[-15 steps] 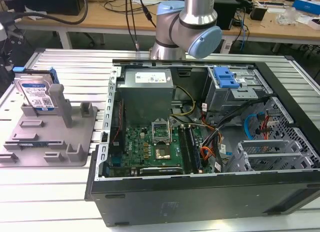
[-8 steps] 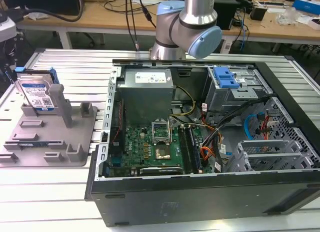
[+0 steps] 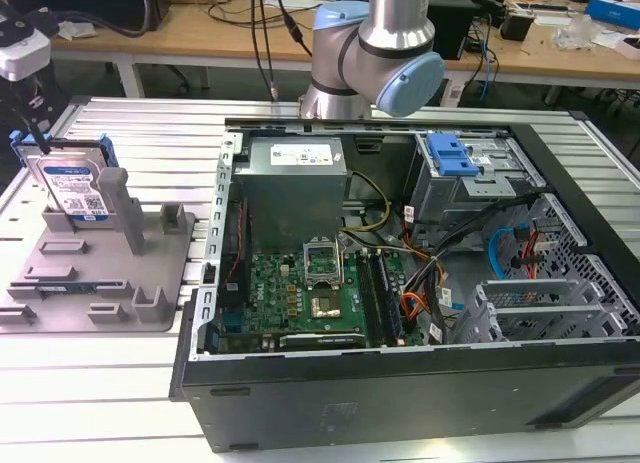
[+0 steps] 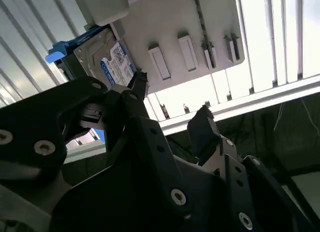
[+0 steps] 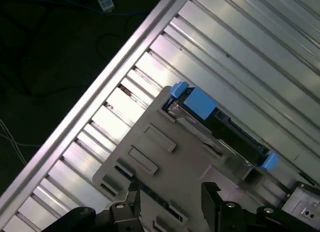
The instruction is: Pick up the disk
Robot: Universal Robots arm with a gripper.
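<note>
The silver-grey, blue-railed metal disk (image 3: 70, 188) is standing upright in the grey plastic fixture tray (image 3: 110, 283) on the ribbed aluminium worktop (image 3: 150, 123) (wooden benches (image 3: 200, 33) are lining the room behind). The black end effector (image 4: 170, 101) is gaping wide, empty, near the tray.

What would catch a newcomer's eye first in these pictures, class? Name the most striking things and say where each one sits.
The open computer case, its green motherboard exposed, takes up the middle and the exterior view's right. At that view's left the disk stands upright in a grey fixture tray. In the second wrist view the gripper hangs open, holding nothing.
</note>
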